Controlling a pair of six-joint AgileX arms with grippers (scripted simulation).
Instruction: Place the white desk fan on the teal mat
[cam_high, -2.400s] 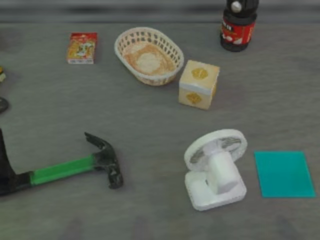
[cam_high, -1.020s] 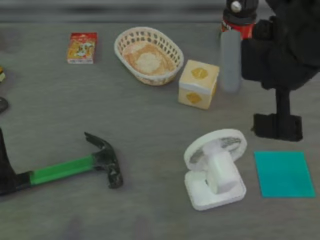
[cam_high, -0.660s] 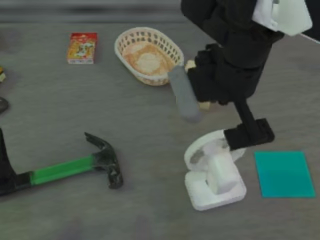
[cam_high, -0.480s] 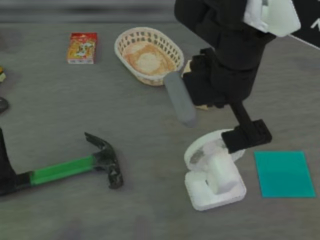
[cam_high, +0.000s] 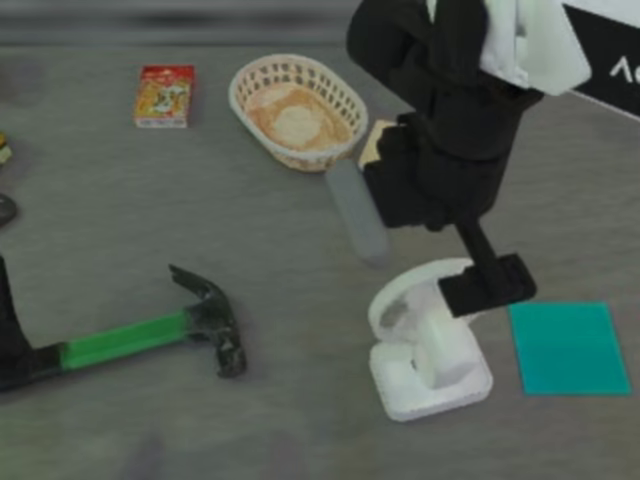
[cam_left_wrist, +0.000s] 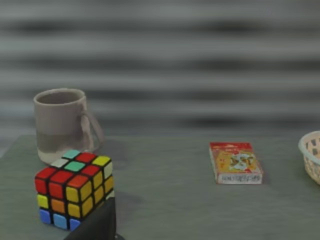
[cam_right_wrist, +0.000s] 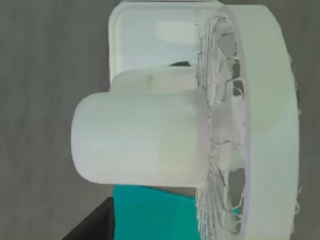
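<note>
The right gripper (cam_high: 487, 283) hangs directly over the round grilled head of the white desk fan (cam_high: 430, 345), though whether its fingers are spread or closed cannot be told from any view. The fan stands upright on the grey table (cam_high: 280, 400), near-right of centre, not yet lifted, with the teal mat (cam_high: 568, 347) lying just beside its base to the right. Behind the arm sit a cream cube box (cam_high: 374, 140) and a wicker basket (cam_high: 297, 111); a green-handled hammer (cam_high: 150, 335) lies well to the left. The likely risk: a grip on the thin grille rim could slip or tip the top-heavy fan. The left arm stays parked at the table's left edge.
</note>
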